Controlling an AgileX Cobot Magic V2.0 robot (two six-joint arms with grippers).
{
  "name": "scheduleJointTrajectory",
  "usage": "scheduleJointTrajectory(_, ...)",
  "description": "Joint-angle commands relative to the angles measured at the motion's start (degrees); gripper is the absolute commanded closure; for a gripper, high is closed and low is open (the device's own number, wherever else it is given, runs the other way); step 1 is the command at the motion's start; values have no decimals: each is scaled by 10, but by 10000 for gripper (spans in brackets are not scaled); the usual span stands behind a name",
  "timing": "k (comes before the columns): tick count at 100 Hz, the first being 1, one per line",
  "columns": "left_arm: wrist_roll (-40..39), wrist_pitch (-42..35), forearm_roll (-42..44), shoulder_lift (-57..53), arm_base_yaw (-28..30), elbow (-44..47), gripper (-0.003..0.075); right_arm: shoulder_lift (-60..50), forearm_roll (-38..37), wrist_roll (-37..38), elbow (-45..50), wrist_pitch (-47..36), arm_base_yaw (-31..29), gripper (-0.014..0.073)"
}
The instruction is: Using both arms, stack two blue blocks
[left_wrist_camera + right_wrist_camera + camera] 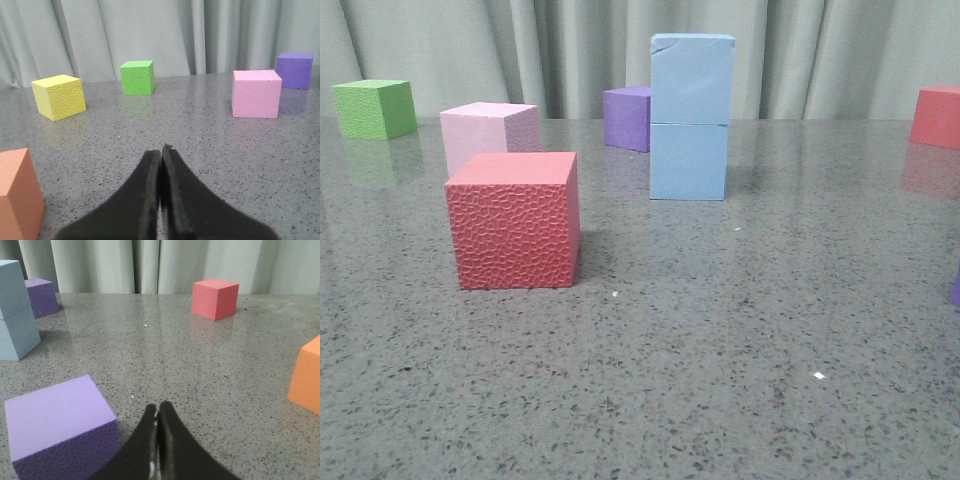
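Two light blue blocks stand stacked near the table's middle back: the upper blue block [692,79] rests squarely on the lower blue block [688,161]. The same stack [15,310] shows at the edge of the right wrist view. My left gripper [161,152] is shut with nothing between its fingers, low over bare table and far from the stack. My right gripper [158,410] is shut and empty too, beside a purple cube [60,427]. Neither gripper appears in the front view.
A red textured cube [514,220] stands front left, with a pink cube [488,133] behind it, a green cube [375,108] far left, a purple cube [627,117] behind the stack and a red cube [936,117] far right. A yellow cube [58,96] and orange cubes [17,195] [306,375] lie near the grippers.
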Motion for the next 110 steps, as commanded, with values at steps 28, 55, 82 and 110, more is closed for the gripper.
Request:
scheduleJointTrajectory(28,-6,-48,-1,-18,2,24,739,-15,6,-25,20,-98,13,662)
scheduleJointTrajectory(55,-6,-48,-1,-18,2,24,739,-15,6,-36,35,-125,14,662)
scheduleJointTrajectory(82,-6,-48,-1,-18,2,24,739,-15,7,-55,35,-139,19,662)
scheduleJointTrajectory(110,-6,-48,-1,-18,2,24,739,-15,7,-55,35,-138,19,662)
